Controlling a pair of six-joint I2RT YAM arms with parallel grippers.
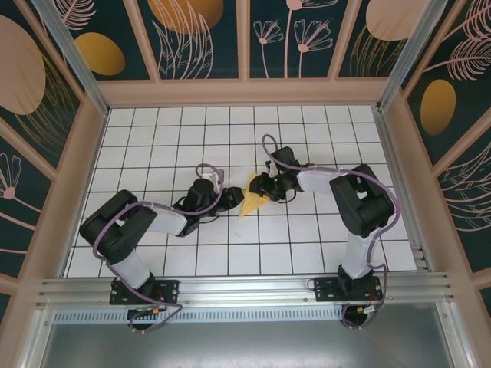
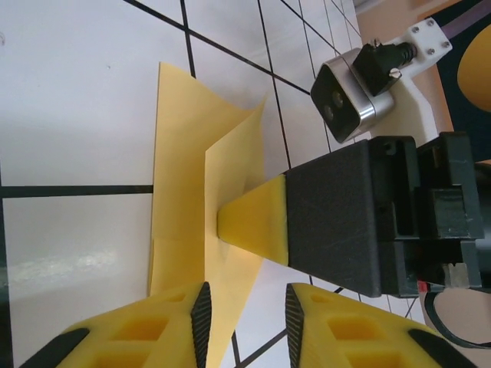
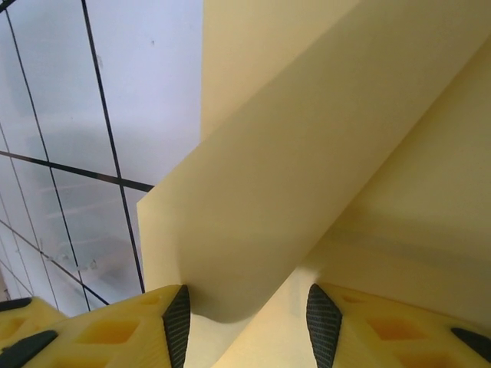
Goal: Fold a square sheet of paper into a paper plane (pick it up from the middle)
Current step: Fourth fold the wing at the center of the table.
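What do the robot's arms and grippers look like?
The left arm and right arm have black joints and white links, each trailed by a lilac cable. Their fingers are yellow with black pads. The right gripper has a black body and a silver-faced camera.

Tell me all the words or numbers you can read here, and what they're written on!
None: no word, number, brand or label can be read anywhere.
The yellow paper is plain, with nothing printed on it.
The walls carry flower and leaf drawings, no writing.
The white table has black grid lines, no numbers.
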